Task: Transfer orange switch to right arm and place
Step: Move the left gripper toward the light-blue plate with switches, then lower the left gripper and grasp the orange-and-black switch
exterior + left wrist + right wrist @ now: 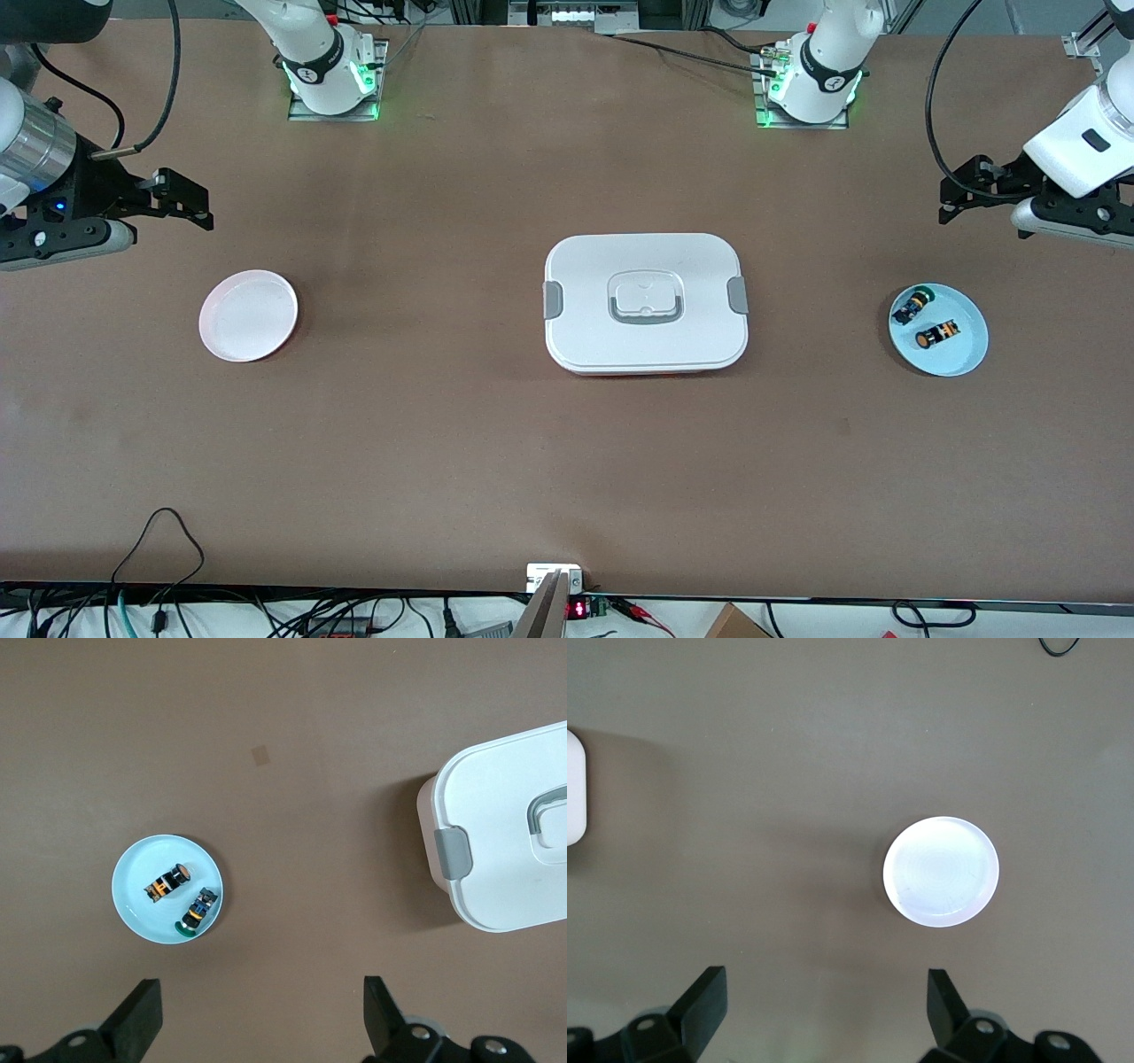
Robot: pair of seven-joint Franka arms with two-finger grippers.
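Observation:
The orange switch [937,334] lies on its side in a pale blue plate [967,354] toward the left arm's end of the table. In the left wrist view the switch [166,883] and the plate [133,904] show clearly. A similar black part with a green cap [912,306] lies beside it in the same plate [197,911]. My left gripper [955,190] is open and empty, up over bare table beside the blue plate [263,1005]. My right gripper [190,199] is open and empty, up over bare table beside a white plate [828,992].
An empty white round plate [248,315] sits toward the right arm's end [941,871]. A white lidded box with grey clips and a handle [645,303] stands mid-table, between the two plates [505,833]. Cables run along the table's front edge.

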